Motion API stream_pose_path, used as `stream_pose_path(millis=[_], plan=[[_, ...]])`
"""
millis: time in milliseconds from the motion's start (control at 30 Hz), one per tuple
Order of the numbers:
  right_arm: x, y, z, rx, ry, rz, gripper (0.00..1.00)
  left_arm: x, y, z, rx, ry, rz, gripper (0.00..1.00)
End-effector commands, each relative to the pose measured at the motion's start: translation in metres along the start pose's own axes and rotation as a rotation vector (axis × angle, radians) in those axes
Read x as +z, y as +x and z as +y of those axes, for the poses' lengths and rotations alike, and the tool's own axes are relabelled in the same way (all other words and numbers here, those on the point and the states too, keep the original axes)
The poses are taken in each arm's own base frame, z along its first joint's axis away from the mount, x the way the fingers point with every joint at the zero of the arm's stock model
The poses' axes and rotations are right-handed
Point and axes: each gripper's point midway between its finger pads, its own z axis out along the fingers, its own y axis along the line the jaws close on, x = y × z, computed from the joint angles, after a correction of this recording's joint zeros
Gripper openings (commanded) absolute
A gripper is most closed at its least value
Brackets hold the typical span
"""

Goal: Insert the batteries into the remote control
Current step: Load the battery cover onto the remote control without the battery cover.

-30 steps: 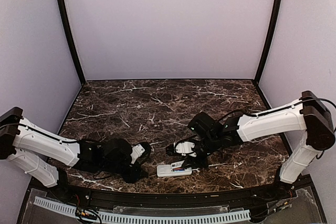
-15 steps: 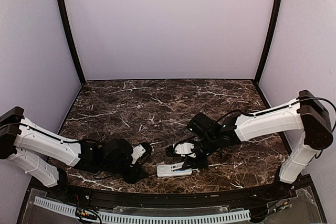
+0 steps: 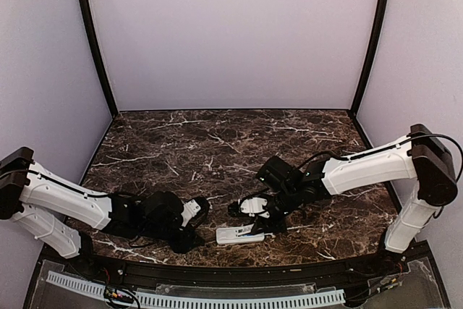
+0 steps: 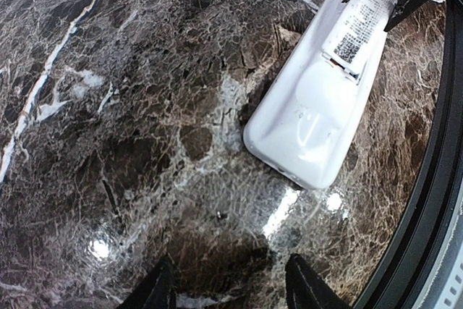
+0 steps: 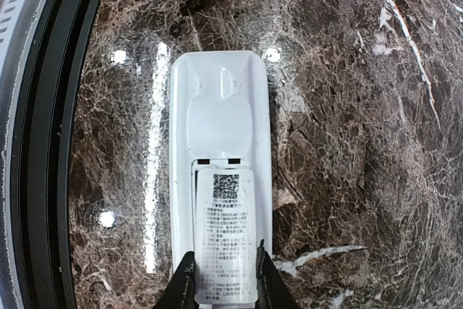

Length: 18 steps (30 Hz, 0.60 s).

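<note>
Your left jaws hang part-open and empty, low over the table, just short of the remote control. It lies back-up by the near edge. Beyond it, your right jaws are narrow, pinching the labelled battery cover. Change: the cover now sits over the bay, and the batteries seen a second ago now barely show. Probably loaded; can't tell if the cover's latched.

This is a robotics lab test cell. A dark marble-patterned tabletop is boxed in on the left, right and far sides by plain lilac panels on black frame poles. A white slotted cable duct runs along the near edge, beneath the bolted left arm and right arm.
</note>
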Motion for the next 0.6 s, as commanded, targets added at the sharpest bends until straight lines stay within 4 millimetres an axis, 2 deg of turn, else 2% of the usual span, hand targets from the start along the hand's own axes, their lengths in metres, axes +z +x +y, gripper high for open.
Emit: stream_pose_path(millis=[0, 567], plan=[[0.0019, -0.0055, -0.0003, -0.013, -0.012, 0.003, 0.0, -0.0003, -0.0076, -0.0044, 0.013, 0.01, -0.011, 0.51], [0.0037, -0.0036, 0.0095, -0.011, -0.039, 0.026, 0.0, 0.0003, -0.0072, -0.0037, 0.012, 0.006, -0.009, 0.51]])
